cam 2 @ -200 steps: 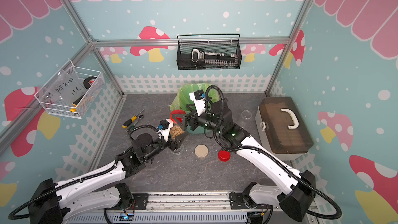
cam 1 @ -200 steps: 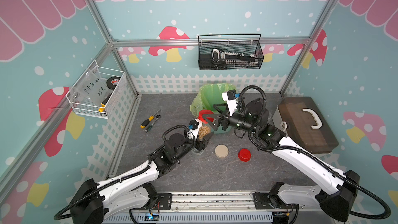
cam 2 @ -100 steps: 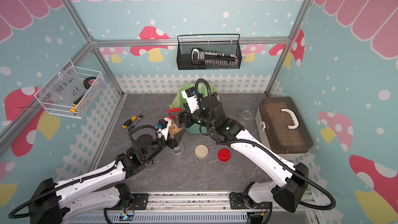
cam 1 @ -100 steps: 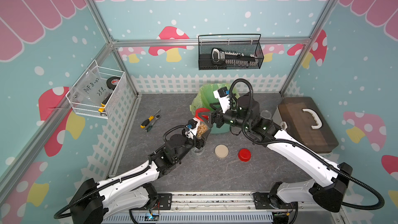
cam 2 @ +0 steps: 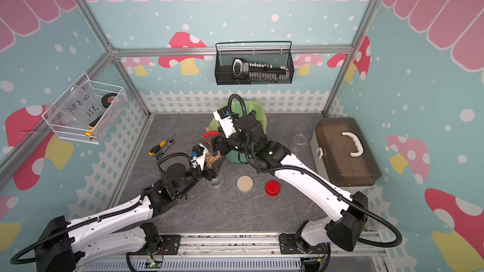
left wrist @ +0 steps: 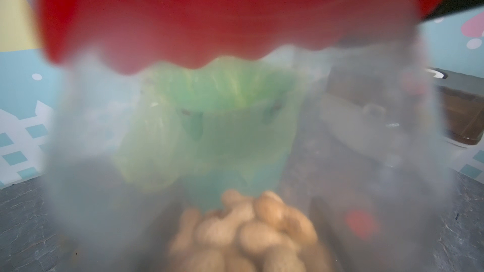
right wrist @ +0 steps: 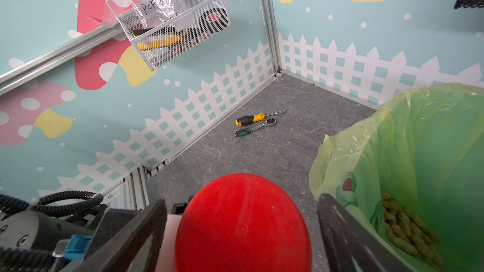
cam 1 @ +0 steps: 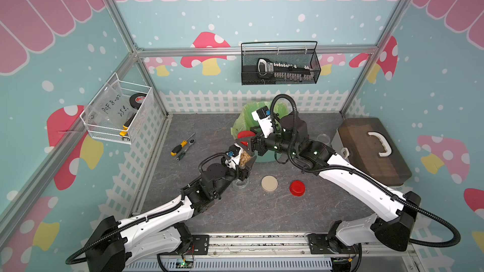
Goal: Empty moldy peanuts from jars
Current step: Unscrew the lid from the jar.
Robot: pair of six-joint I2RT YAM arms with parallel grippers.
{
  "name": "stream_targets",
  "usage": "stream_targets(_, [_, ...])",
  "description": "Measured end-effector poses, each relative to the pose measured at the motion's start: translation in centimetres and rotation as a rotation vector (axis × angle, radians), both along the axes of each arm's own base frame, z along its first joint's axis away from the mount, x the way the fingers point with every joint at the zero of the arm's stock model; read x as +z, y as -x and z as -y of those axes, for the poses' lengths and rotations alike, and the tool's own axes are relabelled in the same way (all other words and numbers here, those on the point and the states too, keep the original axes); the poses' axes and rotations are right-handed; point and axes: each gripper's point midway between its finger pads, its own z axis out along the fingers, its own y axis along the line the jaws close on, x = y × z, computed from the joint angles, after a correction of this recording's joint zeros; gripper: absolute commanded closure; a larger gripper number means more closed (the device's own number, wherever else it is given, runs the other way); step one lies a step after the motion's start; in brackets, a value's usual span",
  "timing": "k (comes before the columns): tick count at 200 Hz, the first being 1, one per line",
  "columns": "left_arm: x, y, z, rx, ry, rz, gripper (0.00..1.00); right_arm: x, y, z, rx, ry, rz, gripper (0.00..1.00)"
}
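Note:
My left gripper (cam 1: 243,164) is shut on a clear jar (cam 1: 245,156) held above the table, tilted, with moldy peanuts (cam 2: 212,157) in its lower part. The left wrist view looks through this jar (left wrist: 104,153) at the peanuts (left wrist: 251,231) and its red lid (left wrist: 222,17). My right gripper (right wrist: 241,202) straddles that red lid (right wrist: 243,231), with its fingers (right wrist: 146,226) on either side and narrow gaps showing. In both top views the right gripper (cam 1: 247,141) sits at the lid (cam 1: 245,135), beside the bin.
A teal bin with a green bag (right wrist: 419,153) holds peanuts (right wrist: 403,228). A lidless clear jar (cam 1: 240,183), beige lid (cam 1: 269,183) and red lid (cam 1: 297,187) lie in front. Another clear jar (cam 1: 323,138) stands by the brown toolbox (cam 1: 372,150). A screwdriver (cam 1: 180,146) lies left.
My right gripper has swung left from over the bin onto the held jar's red lid, and its jaws have narrowed around it. The left gripper and jar have stayed in place.

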Motion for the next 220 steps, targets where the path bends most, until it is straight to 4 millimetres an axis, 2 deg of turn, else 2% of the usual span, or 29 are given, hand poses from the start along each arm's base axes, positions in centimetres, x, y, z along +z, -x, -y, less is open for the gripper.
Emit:
stream_targets(48, [-0.3, 0.0, -0.1, 0.002, -0.009, 0.002, 0.71, -0.1, 0.0, 0.0, 0.000, 0.007, 0.004, 0.34])
stream_targets(130, [-0.1, 1.2, -0.2, -0.048, 0.012, 0.014, 0.71, 0.0, 0.9, -0.3, 0.038, 0.005, 0.004, 0.40])
stream_targets(191, [0.4, 2.8, 1.5, -0.182, 0.044, 0.010, 0.71, 1.4, 2.1, 0.5, 0.096, -0.024, 0.020, 0.43])
stream_targets(220, [0.1, 3.8, 2.5, -0.260, 0.041, -0.001, 0.71, 1.2, 2.4, 0.8, 0.141, -0.042, 0.010, 0.44])
